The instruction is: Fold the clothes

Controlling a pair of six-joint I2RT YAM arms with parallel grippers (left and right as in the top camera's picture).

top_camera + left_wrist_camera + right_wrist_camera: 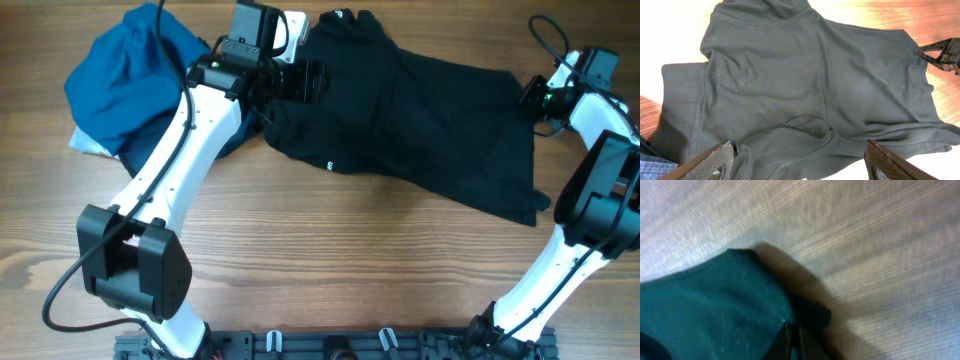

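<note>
Black shirt (420, 110) judged soft, light, limp; spread along far edge of table (330, 250). Left fingers (715, 162) held apart above it. Right fingers (790, 342) seemingly clamped on right-side corner. Corners judged best hold.

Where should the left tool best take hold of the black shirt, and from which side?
Probably the edge of the black shirt between the fingers of the open left tool, from above: there the cloth ends on the table, whereas the middle offers no rim.
</note>
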